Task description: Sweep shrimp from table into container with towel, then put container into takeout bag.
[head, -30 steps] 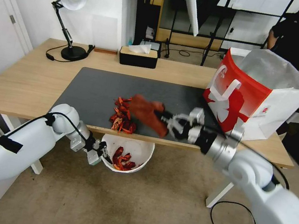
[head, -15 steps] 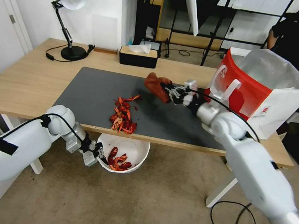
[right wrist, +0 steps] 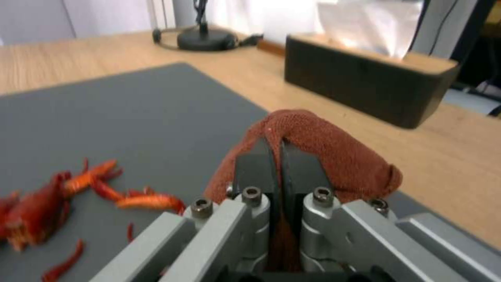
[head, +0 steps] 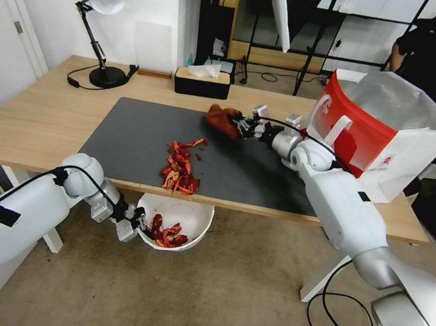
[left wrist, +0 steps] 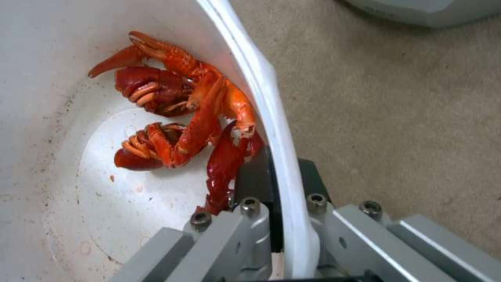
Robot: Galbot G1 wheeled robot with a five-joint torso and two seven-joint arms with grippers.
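The right tool (head: 239,124) grips the towel (head: 221,119) over the tabletop (head: 35,114), beyond the shrimp (head: 180,167). The left tool (head: 141,222) is clamped on the container (head: 198,216) rim, under the edge.

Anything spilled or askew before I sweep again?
Nothing spilled. The shrimp pile sits at the table edge, right above the container the left gripper holds; the right gripper grips the towel.
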